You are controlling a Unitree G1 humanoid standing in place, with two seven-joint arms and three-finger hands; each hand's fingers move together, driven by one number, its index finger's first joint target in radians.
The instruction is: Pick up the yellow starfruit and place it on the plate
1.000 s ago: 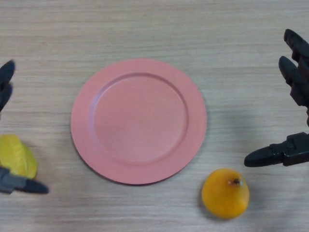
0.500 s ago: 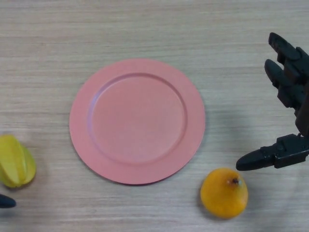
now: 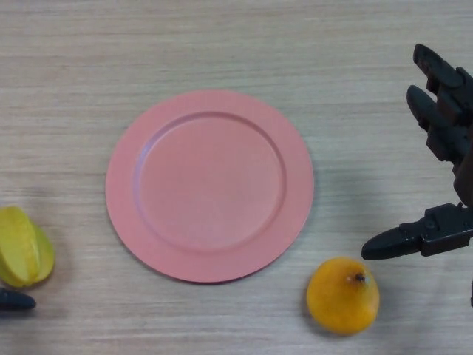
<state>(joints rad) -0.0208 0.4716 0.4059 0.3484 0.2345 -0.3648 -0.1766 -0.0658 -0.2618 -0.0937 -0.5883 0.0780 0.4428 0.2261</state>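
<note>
At left edge, starfruit [image 3: 24,246] lies ungrasped, clear of plate [image 3: 209,185]. Left hand [image 3: 15,300] barely visible, finger state indeterminable; right hand [image 3: 443,177] spread, empty. Recommend enclosing fruit fully before lifting.

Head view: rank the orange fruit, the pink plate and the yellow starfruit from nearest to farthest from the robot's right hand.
Measured from the right hand, open at the right edge:
1. Orange fruit, just below and left of the hand's thumb.
2. Pink plate, in the middle of the table.
3. Yellow starfruit, at the far left edge, next to the tip of the left hand.
</note>
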